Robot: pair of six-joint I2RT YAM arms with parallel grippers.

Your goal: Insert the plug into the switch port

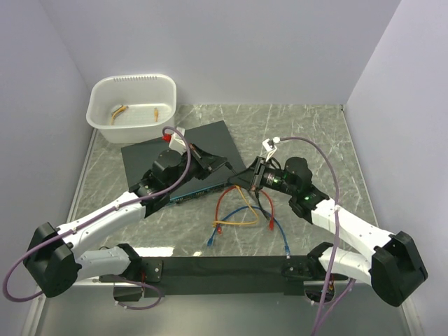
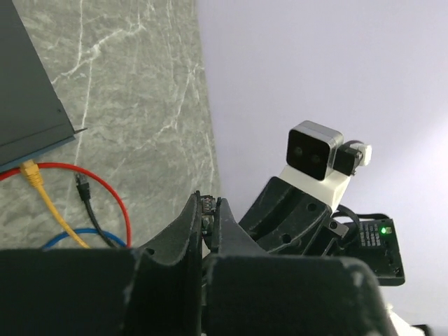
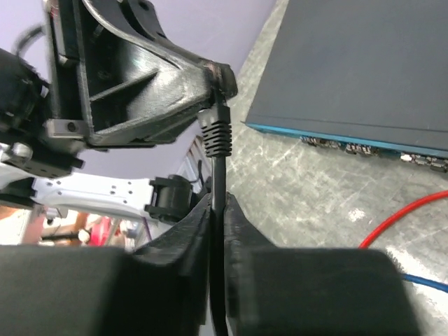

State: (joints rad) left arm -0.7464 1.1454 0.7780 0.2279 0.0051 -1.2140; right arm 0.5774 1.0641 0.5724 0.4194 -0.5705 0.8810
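At the bottom of the right wrist view, the right gripper has its jaws pressed together on a black cable, pinching it below the ribbed boot. Above, the plug runs up into the tips of the left gripper, whose jaws are clamped on it. The plug's front end is hidden between them.

The switch box fills the upper right of that frame. The switch port sits in a row of small sockets along the teal face, blurred and hard to tell apart. The plug is held in the air, apart from that row.

In the left wrist view, a yellow cable meets the box's edge at far left; whether it is seated cannot be told. On the marble worktop the arms hide the meeting point.
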